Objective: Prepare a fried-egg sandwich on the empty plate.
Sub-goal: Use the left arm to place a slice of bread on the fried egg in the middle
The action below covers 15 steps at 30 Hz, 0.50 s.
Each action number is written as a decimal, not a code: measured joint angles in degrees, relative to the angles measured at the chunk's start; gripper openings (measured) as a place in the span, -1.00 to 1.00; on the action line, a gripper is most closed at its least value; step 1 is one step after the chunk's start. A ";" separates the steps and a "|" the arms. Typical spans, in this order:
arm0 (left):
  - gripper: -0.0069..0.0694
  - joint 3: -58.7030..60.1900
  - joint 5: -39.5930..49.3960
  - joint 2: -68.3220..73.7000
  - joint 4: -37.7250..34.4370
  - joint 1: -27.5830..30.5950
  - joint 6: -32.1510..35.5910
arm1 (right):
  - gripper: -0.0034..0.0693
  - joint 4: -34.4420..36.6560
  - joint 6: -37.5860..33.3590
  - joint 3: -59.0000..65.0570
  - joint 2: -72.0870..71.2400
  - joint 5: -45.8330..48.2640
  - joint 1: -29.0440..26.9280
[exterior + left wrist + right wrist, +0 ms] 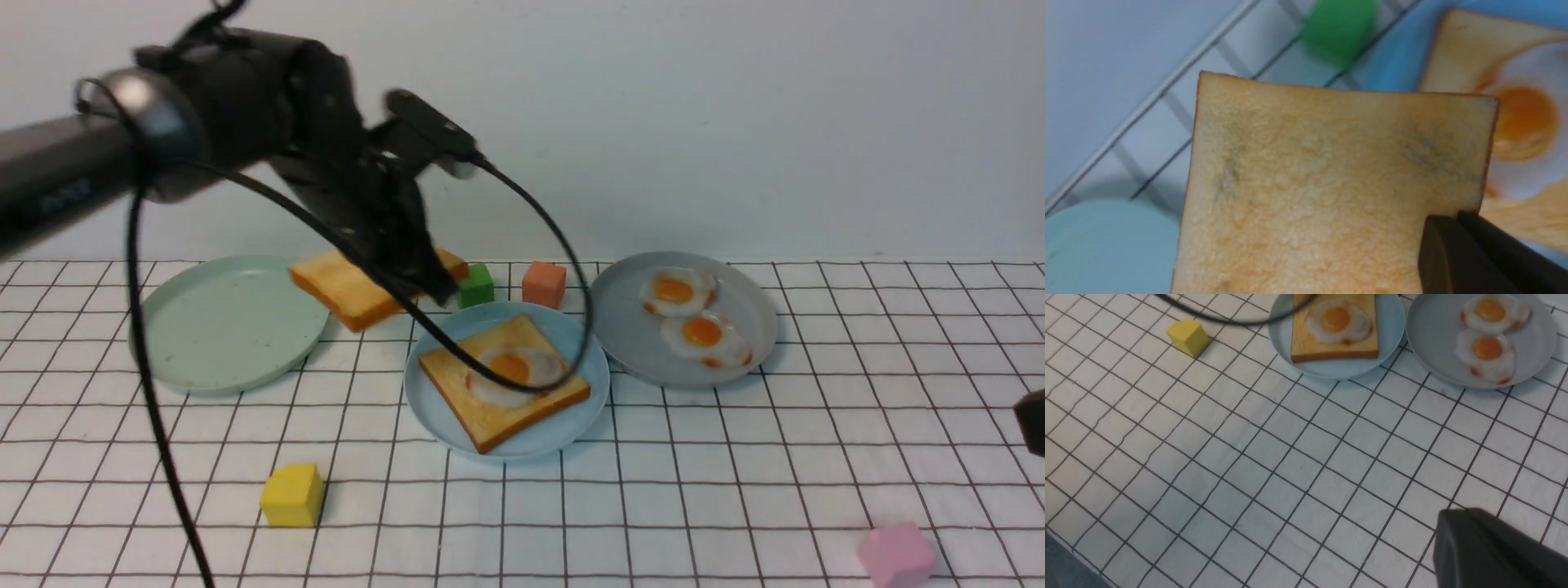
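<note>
This reads as a robot lab or test station rather than a working kitchen: a jointed black robot arm point(326, 139) with a looping cable point(137, 286) fills the upper left of the front view, a plain pale wall point(735, 122) stands behind, and the counter point(694, 506) wears a black-lined white grid.

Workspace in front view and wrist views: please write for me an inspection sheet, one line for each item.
Surface: white with black grid lines, some wavy.
Job's things: light blue plate bears one toast slice with fried egg; second slice held above.
Clutter: pale green plate; grey plate with two eggs; green, orange, yellow and pink blocks.
Left gripper: shut on second slice.
Right gripper: opening unclear.
Cables: black loop crosses view of blue plate; contact unclear.
Surroundings: pale wall.
</note>
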 joint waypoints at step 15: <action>-0.85 0.05 -5.32 7.02 -0.53 -7.69 1.24 | -0.84 -0.64 0.05 0.57 -2.14 0.80 0.00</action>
